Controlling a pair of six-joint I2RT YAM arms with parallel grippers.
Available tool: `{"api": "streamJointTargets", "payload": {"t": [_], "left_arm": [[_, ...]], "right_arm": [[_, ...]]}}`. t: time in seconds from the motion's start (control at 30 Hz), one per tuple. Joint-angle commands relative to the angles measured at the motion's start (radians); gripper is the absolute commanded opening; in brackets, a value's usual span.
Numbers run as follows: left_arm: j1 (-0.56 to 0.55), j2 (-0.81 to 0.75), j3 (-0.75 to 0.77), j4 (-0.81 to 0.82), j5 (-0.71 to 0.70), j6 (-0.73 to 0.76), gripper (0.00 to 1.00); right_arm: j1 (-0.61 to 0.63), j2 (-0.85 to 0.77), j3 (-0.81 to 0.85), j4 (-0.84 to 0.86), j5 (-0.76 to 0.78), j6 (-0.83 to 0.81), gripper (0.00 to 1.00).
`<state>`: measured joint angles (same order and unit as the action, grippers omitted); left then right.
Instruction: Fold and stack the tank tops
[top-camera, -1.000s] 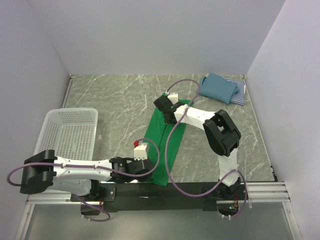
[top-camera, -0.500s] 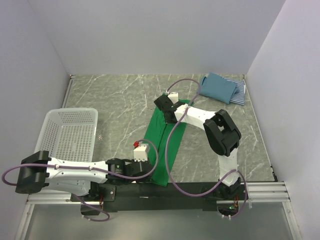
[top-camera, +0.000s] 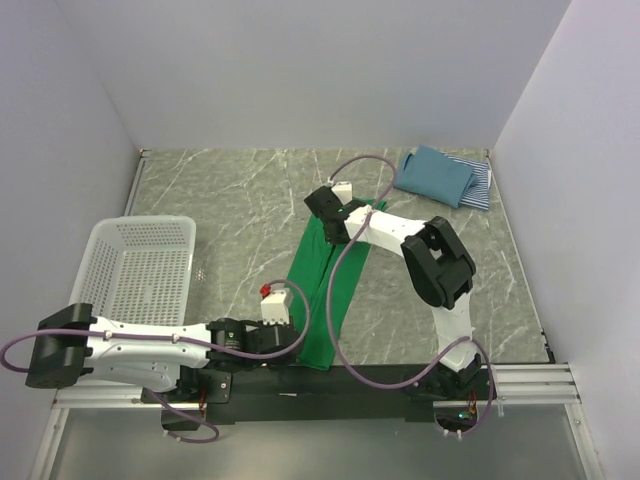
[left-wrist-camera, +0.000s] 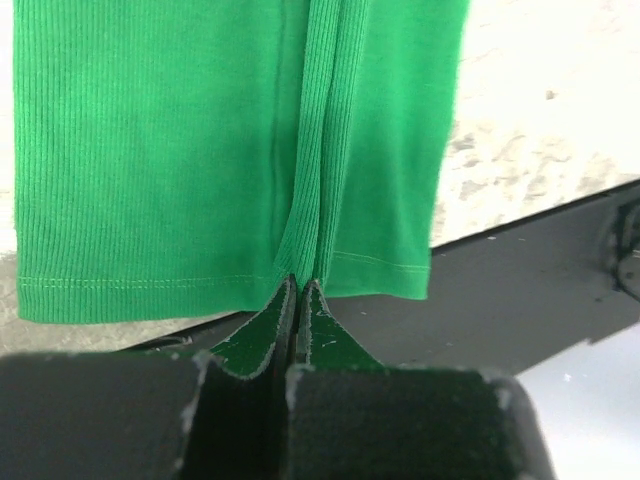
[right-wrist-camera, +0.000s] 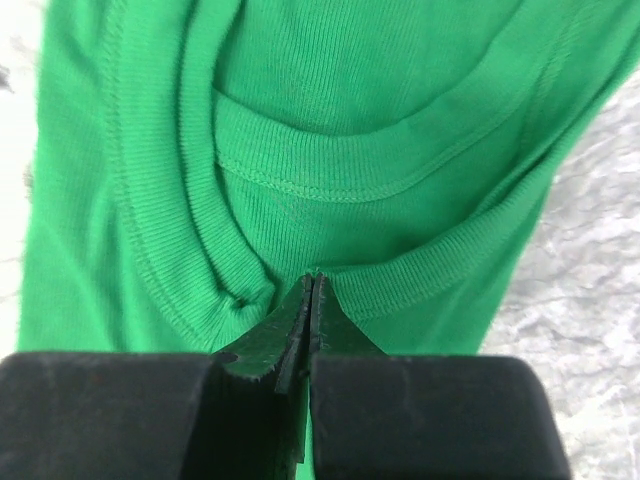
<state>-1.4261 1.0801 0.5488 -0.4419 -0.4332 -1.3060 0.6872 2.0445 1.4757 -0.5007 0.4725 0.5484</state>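
Both arms have dragged the green top (top-camera: 311, 263) a bit left at mid-table, left gripper (left-wrist-camera: 298, 288) pinched tight on its hem, right gripper (right-wrist-camera: 312, 283) on the neckline, so you're probably squaring it up to fold, then stack on the teal top (top-camera: 435, 175) back right.

Grey marble table (top-camera: 230, 200) with green tank top (top-camera: 322, 270), white basket (top-camera: 140, 270), striped top (top-camera: 482, 190).
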Motion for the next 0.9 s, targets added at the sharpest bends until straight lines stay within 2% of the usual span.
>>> {"api": "streamJointTargets", "payload": {"t": [0.0, 0.07, 0.1, 0.13, 0.23, 0.33, 0.47, 0.63, 0.73, 0.77, 0.83, 0.87], "left_arm": [[-0.008, 0.029, -0.015, 0.009, 0.002, -0.018, 0.0], [-0.01, 0.034, -0.018, 0.008, 0.001, -0.024, 0.0], [-0.01, 0.034, -0.02, 0.005, -0.005, -0.032, 0.01], [-0.008, 0.034, -0.021, -0.006, -0.007, -0.036, 0.01], [-0.008, 0.026, -0.021, -0.027, -0.027, -0.056, 0.1], [-0.008, 0.015, -0.015, -0.053, -0.044, -0.064, 0.22], [-0.008, -0.012, 0.0, -0.099, -0.085, -0.09, 0.37], [-0.008, -0.101, 0.007, -0.213, -0.159, -0.176, 0.47], [-0.005, -0.163, -0.015, -0.297, -0.199, -0.267, 0.53], [-0.005, -0.175, -0.019, -0.314, -0.205, -0.292, 0.6], [-0.005, -0.219, -0.05, -0.353, -0.205, -0.357, 0.63], [-0.004, -0.238, -0.062, -0.356, -0.202, -0.369, 0.66]], "right_arm": [[-0.006, 0.034, 0.032, 0.034, 0.014, -0.008, 0.0], [-0.006, 0.04, 0.028, 0.034, 0.008, -0.011, 0.01], [-0.006, 0.04, 0.025, 0.034, 0.008, -0.015, 0.04], [-0.006, 0.039, 0.02, 0.039, 0.008, -0.015, 0.15], [-0.005, 0.01, 0.0, 0.054, 0.009, -0.019, 0.4], [-0.005, -0.039, -0.015, 0.059, 0.003, -0.03, 0.49], [-0.005, -0.145, -0.038, 0.044, -0.002, -0.024, 0.52], [0.006, -0.309, -0.172, 0.054, -0.05, 0.033, 0.53], [0.053, -0.43, -0.317, 0.07, -0.081, 0.082, 0.53], [0.076, -0.496, -0.403, 0.077, -0.092, 0.119, 0.53], [0.121, -0.565, -0.495, 0.114, -0.13, 0.152, 0.53], [0.183, -0.627, -0.578, 0.119, -0.141, 0.183, 0.53]]}}
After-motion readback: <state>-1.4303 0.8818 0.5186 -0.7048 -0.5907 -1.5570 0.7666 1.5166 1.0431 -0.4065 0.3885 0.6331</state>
